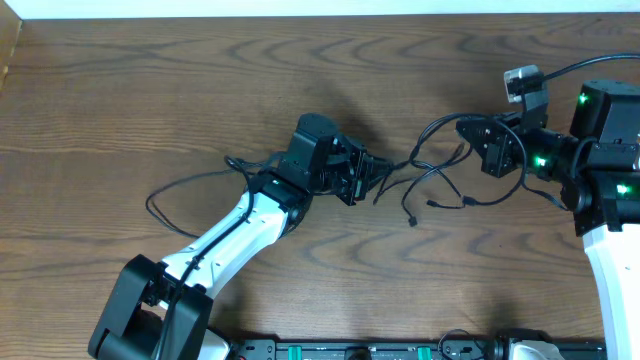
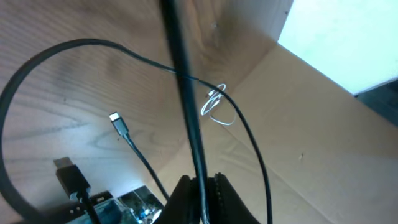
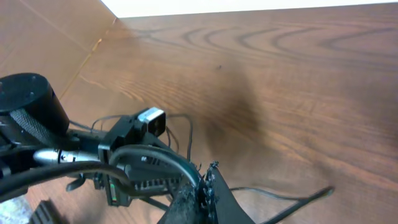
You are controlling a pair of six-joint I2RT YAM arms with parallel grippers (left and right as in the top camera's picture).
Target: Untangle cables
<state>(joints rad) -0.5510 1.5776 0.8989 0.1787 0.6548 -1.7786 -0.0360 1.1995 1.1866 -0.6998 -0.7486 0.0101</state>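
Mid-untangle: L gripper clamped on cables, R gripper shut with cables across it, knot betw the jaws. Next I'd pull apart slow.

Overhead: left gripper tips buried in the cable tangle, pinched strand can't be picked out; plug ends just beyond that gripper too small to type. Left wrist: black cable clamped in that gripper is blurred, its fingers cut by the bottom edge, white cable beyond it too small to trace. Right wrist: right gripper cropped at bottom, blurred.
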